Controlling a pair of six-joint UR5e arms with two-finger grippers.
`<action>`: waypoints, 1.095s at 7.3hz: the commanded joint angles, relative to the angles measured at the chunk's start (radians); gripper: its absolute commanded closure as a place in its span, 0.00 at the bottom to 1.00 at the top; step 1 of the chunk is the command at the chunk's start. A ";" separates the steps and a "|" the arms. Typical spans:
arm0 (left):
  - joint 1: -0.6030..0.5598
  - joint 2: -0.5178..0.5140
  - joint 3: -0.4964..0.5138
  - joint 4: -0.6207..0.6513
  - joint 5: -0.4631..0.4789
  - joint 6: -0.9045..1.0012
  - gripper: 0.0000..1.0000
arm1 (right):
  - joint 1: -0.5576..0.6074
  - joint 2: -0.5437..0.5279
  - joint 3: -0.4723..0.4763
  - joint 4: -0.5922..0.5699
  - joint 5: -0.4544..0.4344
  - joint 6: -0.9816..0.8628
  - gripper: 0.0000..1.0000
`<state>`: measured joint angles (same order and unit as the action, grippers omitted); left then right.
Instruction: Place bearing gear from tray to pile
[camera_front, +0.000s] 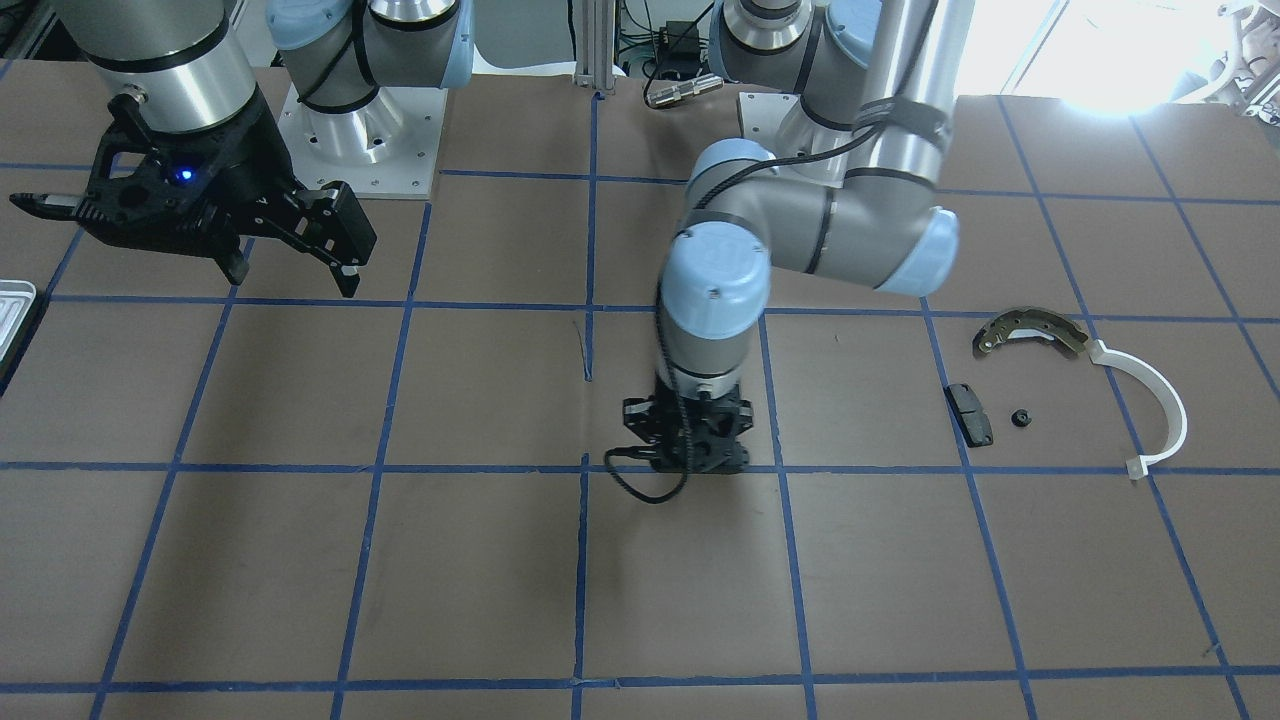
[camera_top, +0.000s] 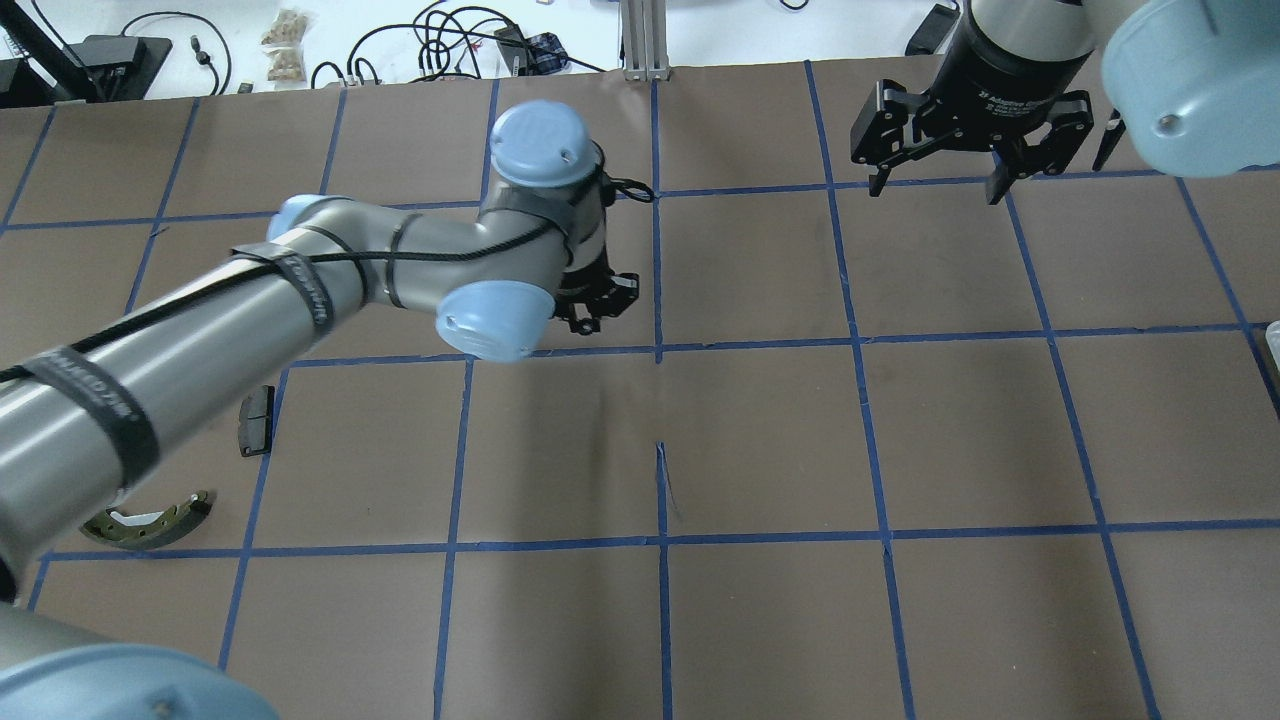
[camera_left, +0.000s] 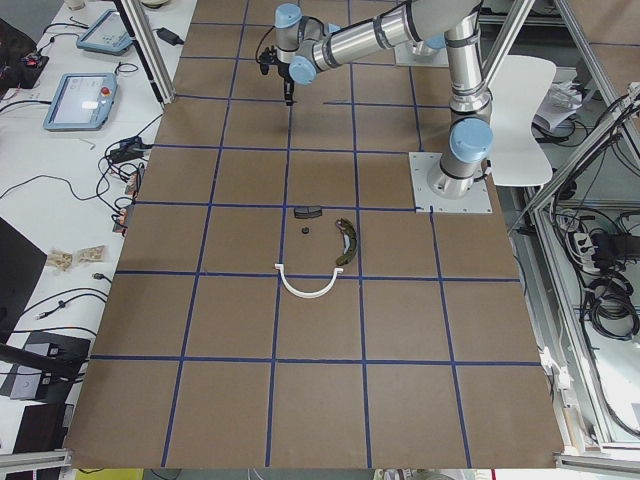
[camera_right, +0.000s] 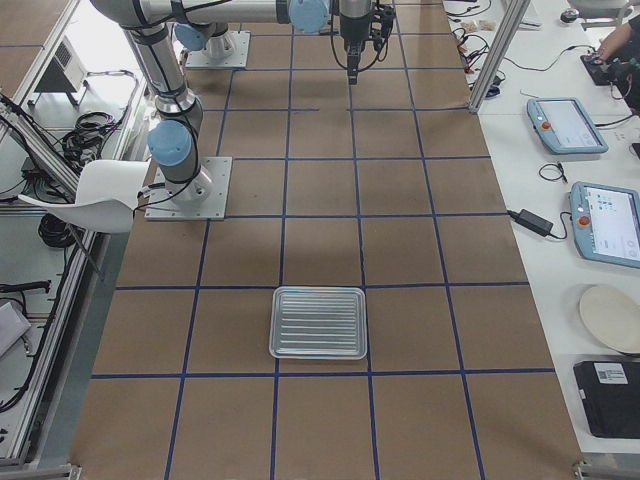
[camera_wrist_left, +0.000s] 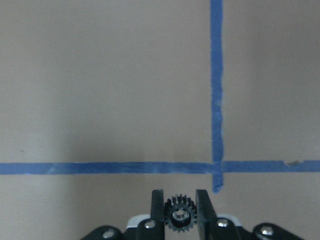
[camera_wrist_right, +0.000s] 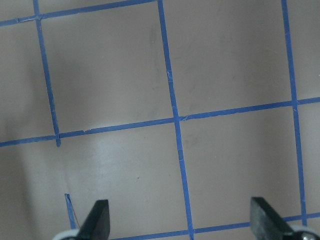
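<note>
My left gripper (camera_wrist_left: 179, 210) is shut on a small black toothed bearing gear (camera_wrist_left: 179, 216) and holds it above the brown table near a blue tape crossing. It stands near the table's middle (camera_front: 690, 455). The pile lies apart on my left: an olive brake shoe (camera_front: 1030, 332), a white plastic arc (camera_front: 1160, 400), a black pad (camera_front: 970, 413) and a small black round part (camera_front: 1021, 417). The silvery tray (camera_right: 320, 322) lies on my right side and looks bare. My right gripper (camera_top: 935, 190) is open and empty, raised over the table's far side.
Blue tape lines form a grid on the brown table cover (camera_top: 760, 440). Both arm bases (camera_front: 360, 140) stand on the robot's side. The tray's corner shows at the front view's left edge (camera_front: 15, 300). Cables and tablets lie beyond the operators' edge (camera_left: 80, 95).
</note>
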<state>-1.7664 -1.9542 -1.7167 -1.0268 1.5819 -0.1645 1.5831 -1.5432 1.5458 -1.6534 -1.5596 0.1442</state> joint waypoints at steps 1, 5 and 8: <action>0.257 0.108 -0.004 -0.157 -0.005 0.373 1.00 | 0.000 0.000 -0.001 -0.002 0.001 -0.002 0.00; 0.727 0.078 -0.061 -0.105 0.000 0.775 1.00 | 0.000 0.000 -0.001 -0.002 0.001 0.000 0.00; 0.875 -0.011 -0.063 -0.033 -0.006 0.938 1.00 | -0.003 0.002 -0.004 0.001 0.006 -0.005 0.00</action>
<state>-0.9465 -1.9270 -1.7775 -1.0815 1.5782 0.7290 1.5822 -1.5425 1.5438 -1.6545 -1.5580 0.1421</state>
